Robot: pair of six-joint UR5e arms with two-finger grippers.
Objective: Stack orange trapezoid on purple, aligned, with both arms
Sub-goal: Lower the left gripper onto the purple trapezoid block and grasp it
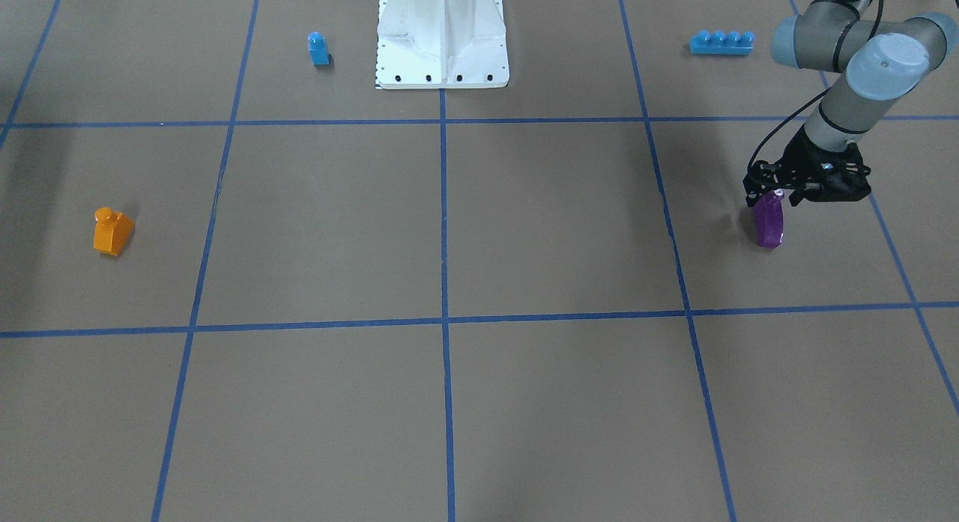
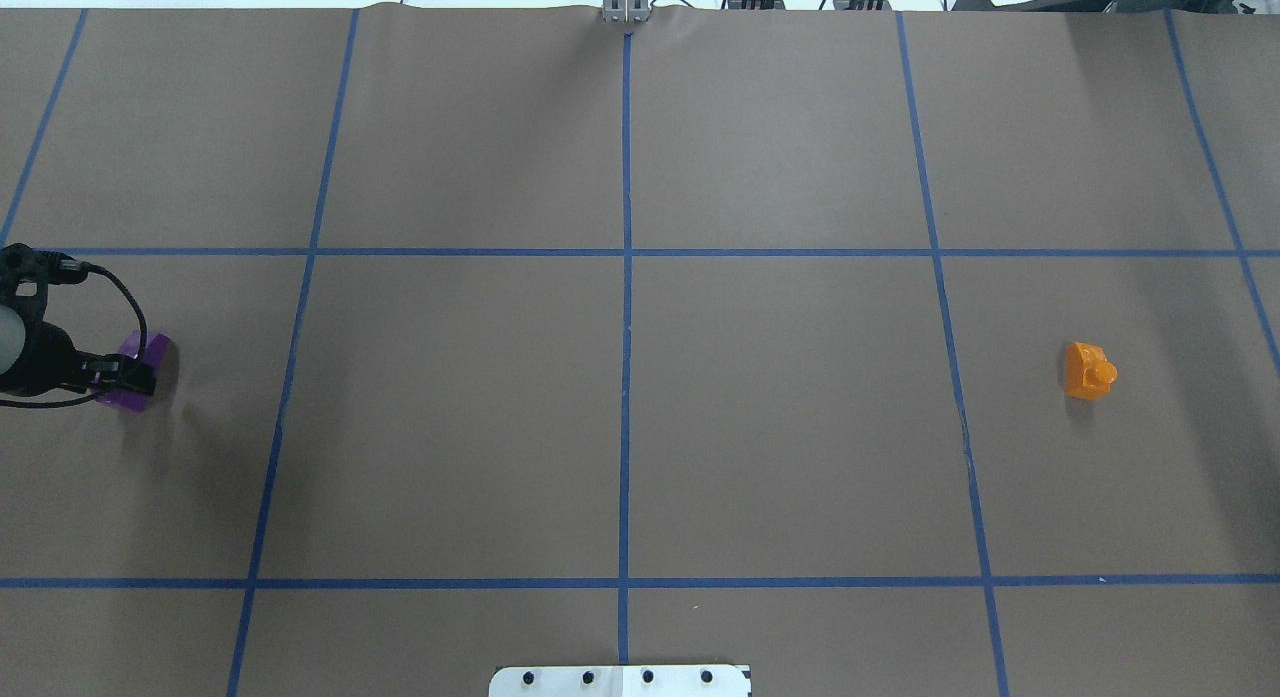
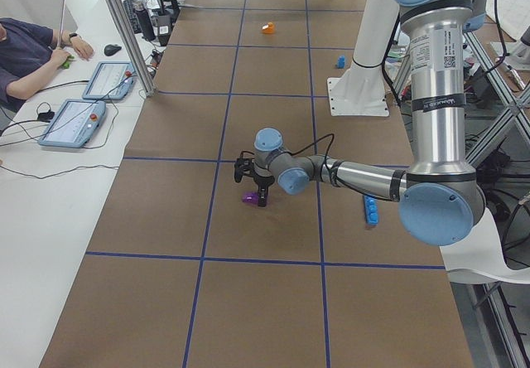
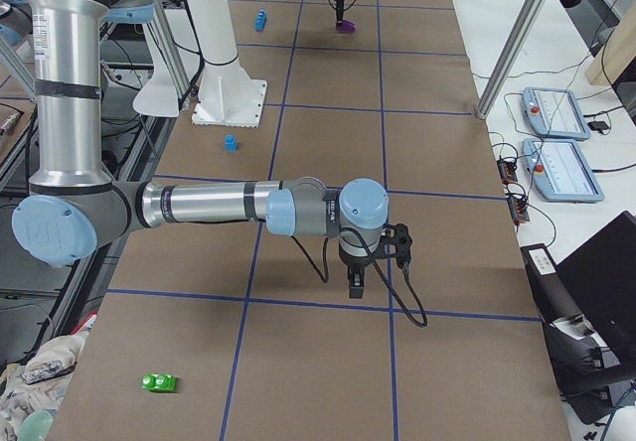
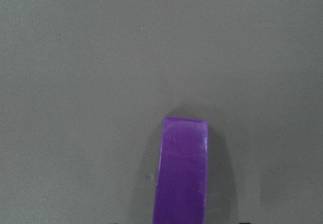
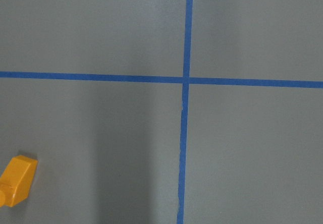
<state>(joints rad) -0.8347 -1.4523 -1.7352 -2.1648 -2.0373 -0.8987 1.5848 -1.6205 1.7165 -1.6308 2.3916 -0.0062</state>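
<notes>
Left end effector (image 1: 775, 197) straddles one purple brick (image 1: 769, 224).

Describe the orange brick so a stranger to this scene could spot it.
From the white base plate, look toward the robot's right, in the middle row of taped squares. The orange brick sits alone there. It's the only orange piece, single-studded with one sloped side; the small brick nearer the base is blue.

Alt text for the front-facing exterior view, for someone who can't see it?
The left gripper is down on the purple brick at the view's right; whether it grips is unclear. The orange trapezoid sits alone far off at the view's left, and a small blue brick and a long blue brick flank the white base.
</notes>
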